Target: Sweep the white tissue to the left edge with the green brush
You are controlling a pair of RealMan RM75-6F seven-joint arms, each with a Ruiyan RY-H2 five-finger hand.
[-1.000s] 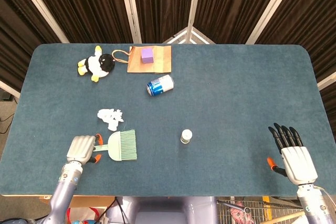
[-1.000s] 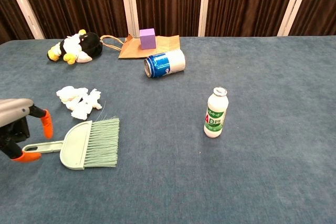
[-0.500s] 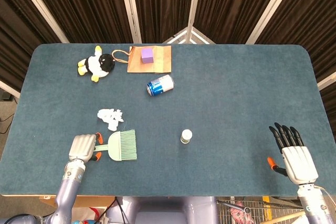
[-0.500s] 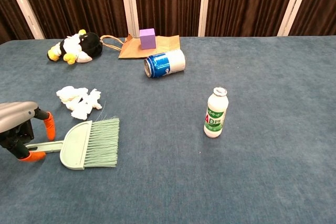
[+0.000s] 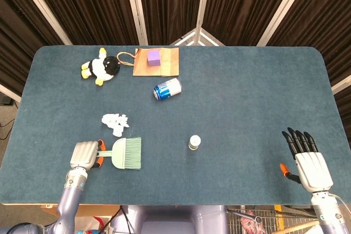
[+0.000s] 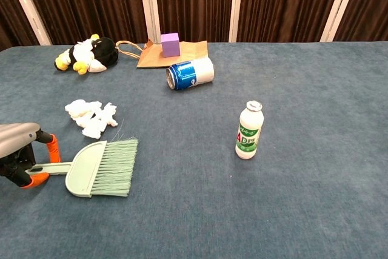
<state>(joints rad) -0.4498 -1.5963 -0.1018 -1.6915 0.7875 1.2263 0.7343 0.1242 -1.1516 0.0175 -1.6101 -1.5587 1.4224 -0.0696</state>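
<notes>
Since 1 second ago the green brush [image 6: 100, 168] has slid a little toward the robot and leftward, drawn by the left hand [image 6: 21, 153], whose orange-tipped fingers [image 6: 53, 148] now close around the handle. It lies flat on the table [image 5: 247, 97] with its bristles pointing right, just beside the white tissue [image 6: 91, 116] but apart from it; the tissue sits slightly farther from the robot, crumpled, in the left half. Nothing stands between the 2. Farther back lie a blue can [image 5: 166, 89] on its side, a stuffed penguin [image 5: 101, 68], and a purple block [image 5: 154, 57] on a brown paper bag [image 5: 164, 64]. A small bottle [image 6: 249, 130] stands upright mid-table. The right hand [image 5: 307, 160] rests near the right front corner, fingers spread, holding nothing.
</notes>
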